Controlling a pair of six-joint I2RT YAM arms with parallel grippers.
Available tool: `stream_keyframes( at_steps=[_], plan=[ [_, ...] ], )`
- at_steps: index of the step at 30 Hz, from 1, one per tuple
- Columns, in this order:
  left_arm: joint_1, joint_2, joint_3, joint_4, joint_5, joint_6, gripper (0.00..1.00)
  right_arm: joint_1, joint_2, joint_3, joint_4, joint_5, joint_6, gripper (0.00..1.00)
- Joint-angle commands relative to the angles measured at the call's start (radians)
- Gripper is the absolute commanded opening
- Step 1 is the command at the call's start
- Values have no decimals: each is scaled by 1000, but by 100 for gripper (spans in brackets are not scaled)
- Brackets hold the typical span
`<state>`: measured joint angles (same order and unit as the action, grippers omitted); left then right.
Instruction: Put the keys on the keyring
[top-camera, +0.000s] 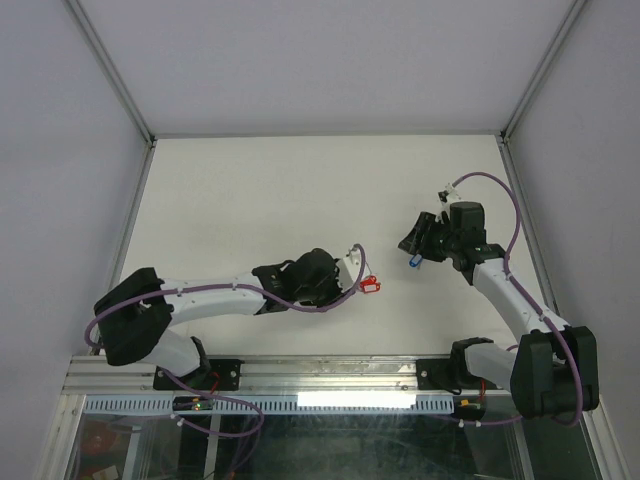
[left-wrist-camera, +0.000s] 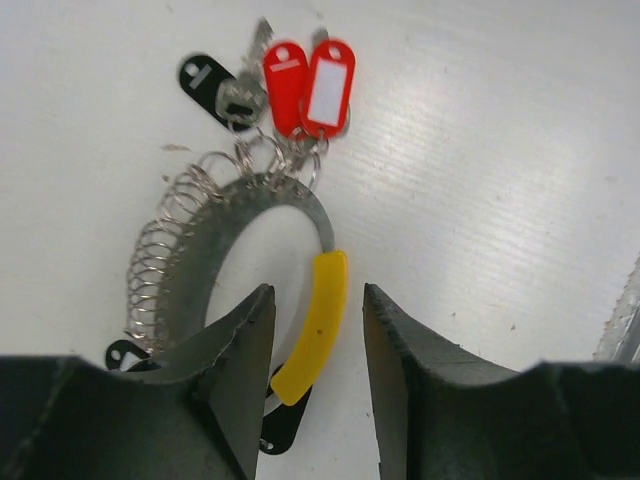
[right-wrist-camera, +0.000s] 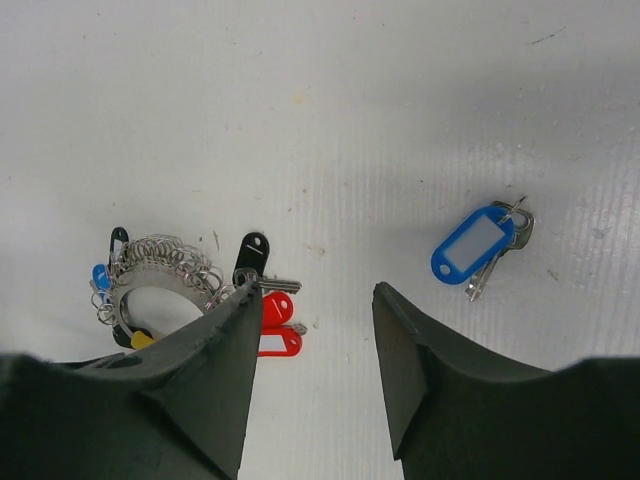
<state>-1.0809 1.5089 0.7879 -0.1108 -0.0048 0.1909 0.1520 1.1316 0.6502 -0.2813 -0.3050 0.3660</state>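
Observation:
The keyring (left-wrist-camera: 215, 240), a grey metal band with a wire coil and a yellow section (left-wrist-camera: 318, 325), lies flat on the white table. Two red-tagged keys (left-wrist-camera: 310, 85) and a black-tagged key (left-wrist-camera: 205, 78) hang from its far side. My left gripper (left-wrist-camera: 317, 292) is open, its jaws standing either side of the yellow section with gaps. From above, the left gripper (top-camera: 348, 268) covers most of the ring, and only the red tags (top-camera: 372, 286) stick out. A loose blue-tagged key (right-wrist-camera: 478, 243) lies to the right. My right gripper (right-wrist-camera: 318, 290) hovers open and empty, the blue key (top-camera: 413, 261) just below it.
More black tags (left-wrist-camera: 285, 425) lie under the ring's near side. In the right wrist view the keyring (right-wrist-camera: 150, 265) sits at the left, with a blue tag (right-wrist-camera: 100, 277) on its outer edge. Metal frame posts (top-camera: 125, 240) border the table.

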Motion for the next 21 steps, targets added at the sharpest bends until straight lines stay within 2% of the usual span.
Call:
stream_keyframes(
  at_steps=[1,7,14,17,21],
  plan=[
    [7,-129,43,63,-45,-45,40,-3,-23,10,35,-28,-11,50],
    [157,-163,153,-45,12,-93,40,25,-3,36,9,-23,32,46],
    [374,-135,312,-178,63,-146,42,194,50,97,-5,104,163,44],
    [414,-120,350,-196,45,-130,43,277,101,129,-3,149,215,40],
    [426,-109,337,-196,-52,-92,43,372,184,186,-8,195,252,37]
  ],
)
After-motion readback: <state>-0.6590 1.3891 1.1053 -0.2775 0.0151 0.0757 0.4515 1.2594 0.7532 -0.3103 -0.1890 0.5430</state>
